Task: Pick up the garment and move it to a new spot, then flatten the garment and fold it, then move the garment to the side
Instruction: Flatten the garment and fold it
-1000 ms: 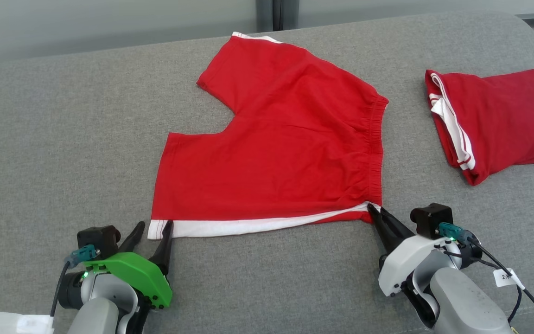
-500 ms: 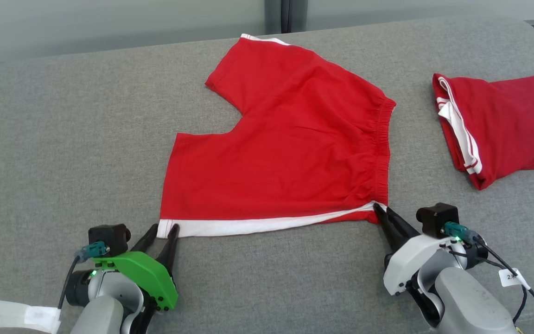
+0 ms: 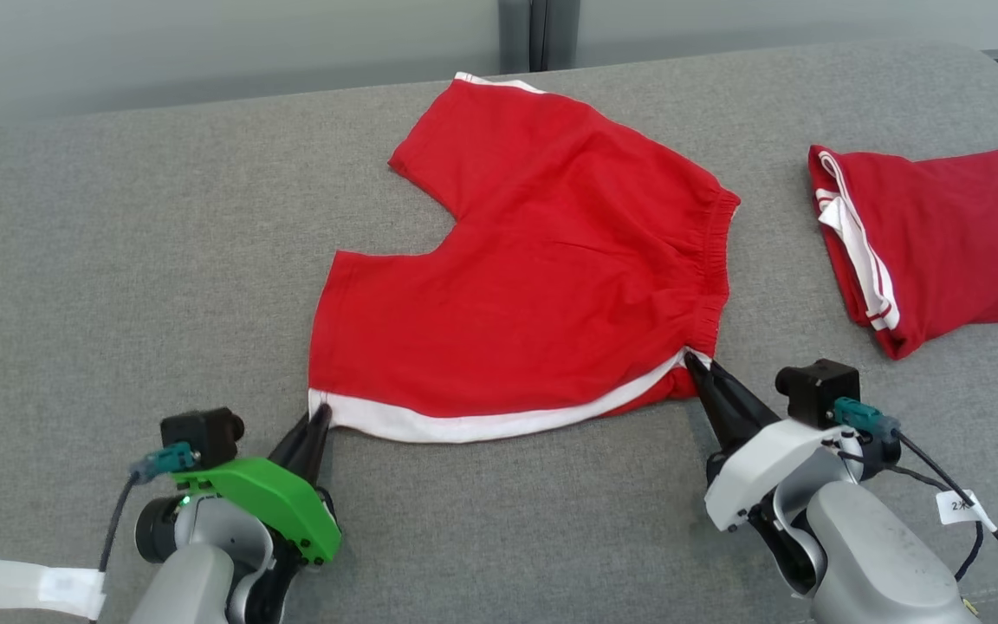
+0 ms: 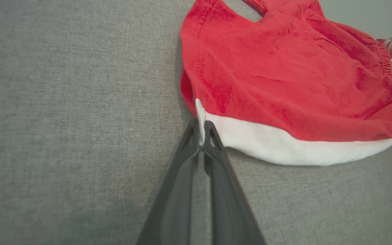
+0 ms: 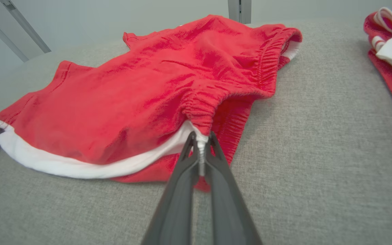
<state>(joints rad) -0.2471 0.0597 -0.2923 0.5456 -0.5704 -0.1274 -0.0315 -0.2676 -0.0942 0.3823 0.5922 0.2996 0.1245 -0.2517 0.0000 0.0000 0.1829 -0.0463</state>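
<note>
Shorts [image 3: 534,286] lying spread on grey cushion [image 3: 118,260], left gripper [image 3: 320,412] pinching the white-trimmed hem corner, right gripper [image 3: 691,360] pinching the waistband corner, both jaws clamping tight on fabric, folded garment [image 3: 941,234] resting well apart to the right

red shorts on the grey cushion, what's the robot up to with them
The robot has the red shorts spread out on the grey surface and grips their near edge at both ends. Its left gripper is shut on the leg-hem corner, its right gripper on the waistband corner. A folded red garment lies apart, to the right.
</note>
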